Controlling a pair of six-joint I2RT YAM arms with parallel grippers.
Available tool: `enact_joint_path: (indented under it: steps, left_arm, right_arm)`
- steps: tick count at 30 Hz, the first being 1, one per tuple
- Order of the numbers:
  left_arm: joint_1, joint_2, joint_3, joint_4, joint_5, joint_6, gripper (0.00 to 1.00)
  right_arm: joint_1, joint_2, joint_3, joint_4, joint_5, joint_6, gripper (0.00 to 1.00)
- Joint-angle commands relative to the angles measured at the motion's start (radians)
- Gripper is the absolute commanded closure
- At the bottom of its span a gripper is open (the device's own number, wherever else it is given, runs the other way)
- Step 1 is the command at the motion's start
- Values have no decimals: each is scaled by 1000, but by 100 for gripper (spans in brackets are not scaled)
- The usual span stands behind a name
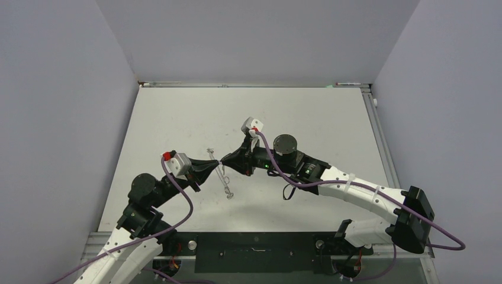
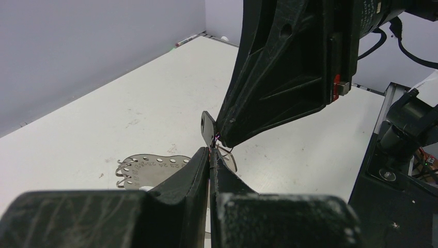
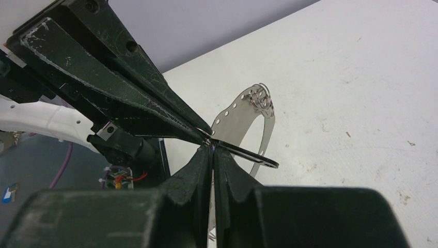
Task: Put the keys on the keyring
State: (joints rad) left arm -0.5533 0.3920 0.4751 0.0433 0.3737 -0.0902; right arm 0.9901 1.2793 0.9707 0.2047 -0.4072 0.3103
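The key (image 2: 207, 128) is held in clenched right gripper (image 3: 212, 150) jaws, keyring (image 3: 235, 111) in clenched left gripper (image 2: 209, 155) jaws; hole to be threaded slowly.

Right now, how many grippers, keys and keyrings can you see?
Grippers: 2 (left gripper, right gripper)
Key: 1
Keyring: 1
Total: 4

I've got a white table (image 1: 177, 118), scuffed and speckled with small dark marks, boxed in by plain grey walls (image 1: 59, 89) on the left, far and right sides, a thin metal rail (image 1: 254, 84) running along its far edge.
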Motion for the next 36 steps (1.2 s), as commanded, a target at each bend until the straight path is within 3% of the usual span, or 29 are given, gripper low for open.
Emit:
enact_joint_path:
  steps: [1, 4, 9, 11, 18, 23, 36]
  left_arm:
    - [6, -16, 1, 69, 10, 1, 100]
    - [6, -15, 0, 70, 8, 0, 100]
    - [6, -19, 2, 73, 8, 0, 100]
    - [6, -20, 0, 76, 8, -1, 100]
    - [6, -32, -2, 111, 19, -28, 100]
    - [14, -37, -10, 218, 66, -98, 100]
    - [18, -27, -58, 578, 139, -314, 100]
  right_arm:
    - [4, 3, 47, 9, 22, -7, 94]
    - [5, 12, 62, -18, 21, -5, 83]
    - [5, 12, 78, -39, 18, -13, 50]
    - [4, 7, 90, -51, 20, -25, 44]
    - [4, -52, 84, -42, 25, -136, 41]
    - [3, -137, 21, 32, -96, -263, 40]
    - [-28, -133, 169, -138, -441, -354, 61]
